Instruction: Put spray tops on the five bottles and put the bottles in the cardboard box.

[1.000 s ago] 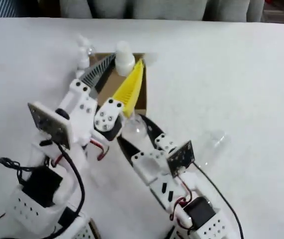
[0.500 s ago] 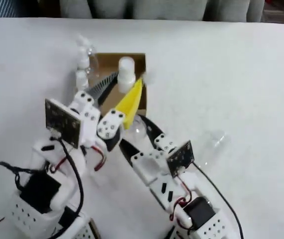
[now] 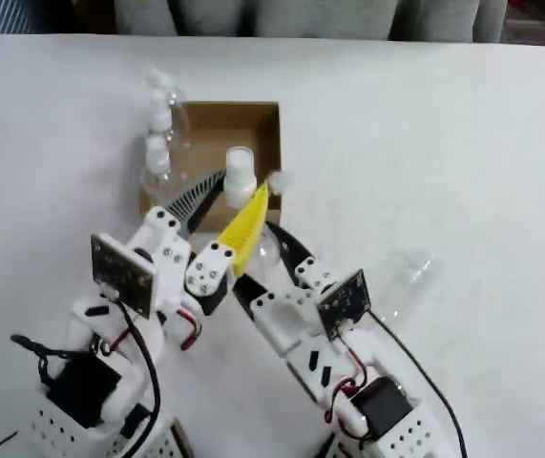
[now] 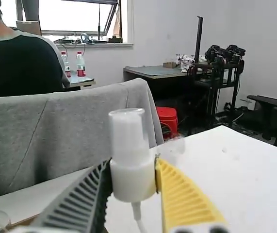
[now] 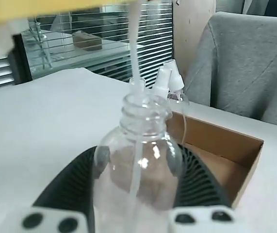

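Over the white counter (image 3: pixel 463 143), just this side of the cardboard box (image 3: pixel 253 119), I am holding the spray top (image 4: pixel 128 155), probably light and stiff, by its collar in the clamped left claw (image 4: pixel 132 169), its limp tube (image 5: pixel 134 48) hanging into the bottle (image 5: pixel 137 145), probably thin-walled and slippery, which the right claw (image 5: pixel 138 162) is gripping round its belly.

Grey chair (image 4: pixel 56 136), bright window (image 4: pixel 75 14), white wall (image 4: pixel 162 26)
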Robot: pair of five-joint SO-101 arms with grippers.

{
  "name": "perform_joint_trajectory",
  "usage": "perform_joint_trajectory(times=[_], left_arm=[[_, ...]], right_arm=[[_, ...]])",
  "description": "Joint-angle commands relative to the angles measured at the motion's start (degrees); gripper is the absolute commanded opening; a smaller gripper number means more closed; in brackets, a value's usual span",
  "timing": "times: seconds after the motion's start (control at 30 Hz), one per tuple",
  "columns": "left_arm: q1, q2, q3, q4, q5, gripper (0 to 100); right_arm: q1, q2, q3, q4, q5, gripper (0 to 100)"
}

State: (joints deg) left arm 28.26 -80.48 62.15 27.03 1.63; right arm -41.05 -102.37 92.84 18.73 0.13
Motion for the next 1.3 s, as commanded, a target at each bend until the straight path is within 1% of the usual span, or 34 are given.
perform_joint_trajectory(times=[0.0,0.1,0.23,0.37,0.47,0.67,0.93,1.0,1.1,1.17,1.27], left_arm=[[4.00,-1.45,1.23,-2.02,0.35,2],[8.13,-2.33,2.46,-2.11,0.35,2],[8.13,-2.86,2.64,-1.93,0.35,2],[8.13,-2.95,2.55,0.70,0.00,2],[6.81,-2.95,2.64,1.23,0.09,3],[5.32,-3.03,5.10,1.32,0.44,21],[0.31,-3.03,5.27,1.32,0.35,21],[0.22,-3.21,5.27,1.32,0.35,21],[0.75,-7.43,5.10,1.41,0.35,21],[2.07,-12.53,4.31,3.43,0.97,21],[4.97,-19.91,1.58,11.08,1.93,21]], right_arm=[[-0.04,-0.66,-0.62,-0.04,0.26,1.5],[0.13,-0.66,-0.62,-0.04,0.26,1.5],[0.22,-0.66,-0.62,0.04,0.26,1.5],[0.22,-0.66,-0.62,0.04,0.35,1.5],[0.22,-0.66,-0.62,0.04,0.35,1.5],[0.22,-0.66,-0.35,0.04,0.53,1.5],[0.22,-0.66,-0.35,0.04,0.53,1.5],[0.22,-0.66,-0.35,0.04,0.53,1.5],[0.31,-0.66,-0.35,0.04,0.62,1.5],[1.10,-0.66,-0.35,0.04,0.62,1.5],[1.98,-0.66,-0.35,-0.13,0.62,1.5]])
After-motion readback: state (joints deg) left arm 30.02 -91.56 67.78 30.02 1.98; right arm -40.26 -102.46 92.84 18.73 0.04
